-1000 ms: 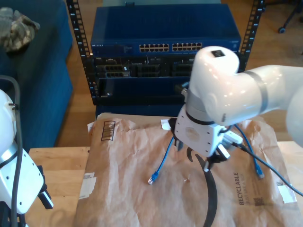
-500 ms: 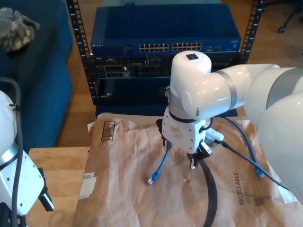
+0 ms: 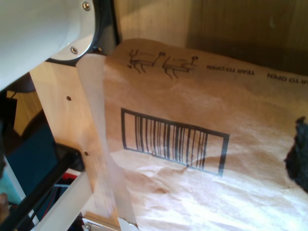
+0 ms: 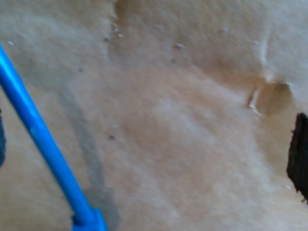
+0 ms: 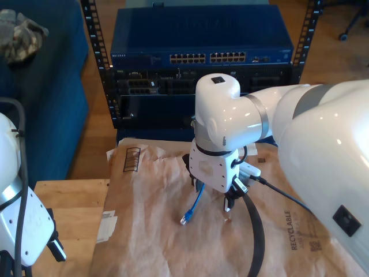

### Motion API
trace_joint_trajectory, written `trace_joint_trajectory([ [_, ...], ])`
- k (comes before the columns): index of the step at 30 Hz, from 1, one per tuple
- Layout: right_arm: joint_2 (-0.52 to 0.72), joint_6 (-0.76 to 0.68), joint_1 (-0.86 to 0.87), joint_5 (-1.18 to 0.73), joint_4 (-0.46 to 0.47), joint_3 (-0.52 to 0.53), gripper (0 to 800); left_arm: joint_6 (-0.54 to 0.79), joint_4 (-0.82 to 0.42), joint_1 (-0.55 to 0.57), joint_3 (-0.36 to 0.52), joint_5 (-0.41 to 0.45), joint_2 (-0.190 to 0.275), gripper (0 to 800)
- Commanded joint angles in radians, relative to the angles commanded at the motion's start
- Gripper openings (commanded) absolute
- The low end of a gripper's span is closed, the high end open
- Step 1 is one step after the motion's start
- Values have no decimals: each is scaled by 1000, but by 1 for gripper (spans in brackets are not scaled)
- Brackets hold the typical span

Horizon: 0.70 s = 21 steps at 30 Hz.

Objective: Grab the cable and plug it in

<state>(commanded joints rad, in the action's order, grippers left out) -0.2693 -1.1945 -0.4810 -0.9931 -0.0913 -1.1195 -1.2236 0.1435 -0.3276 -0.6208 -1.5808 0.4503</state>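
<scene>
**Lining up over the blue cable**

Nearest the camera in the exterior view, my first gripper (image 5: 55, 248) hangs around 8 o'clock over the wooden table (image 5: 69, 202); can't tell if its claw is apart. Mid-frame, my second gripper (image 5: 210, 193) hovers low over the brown paper (image 5: 150, 231), claw apart, nothing held. The cable (image 5: 196, 202) runs under it, plug (image 5: 185, 220) toward 7 o'clock. I'd centre on the cable near the plug before closing. At 12 o'clock sits the switch rack (image 5: 202, 57).
</scene>
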Motion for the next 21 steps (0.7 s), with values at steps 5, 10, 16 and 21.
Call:
trace_joint_trajectory([
  [5,-29,0,-8,35,0,-28,796,0,0,0,15,6,0,800],
  [10,-63,2,-28,37,3,-68,683,0,0,0,15,8,0,800],
  [16,-71,5,-26,37,5,-77,593,2,0,0,15,8,-2,800],
  [21,-75,5,-26,43,6,-77,565,3,0,0,15,8,-2,800],
])
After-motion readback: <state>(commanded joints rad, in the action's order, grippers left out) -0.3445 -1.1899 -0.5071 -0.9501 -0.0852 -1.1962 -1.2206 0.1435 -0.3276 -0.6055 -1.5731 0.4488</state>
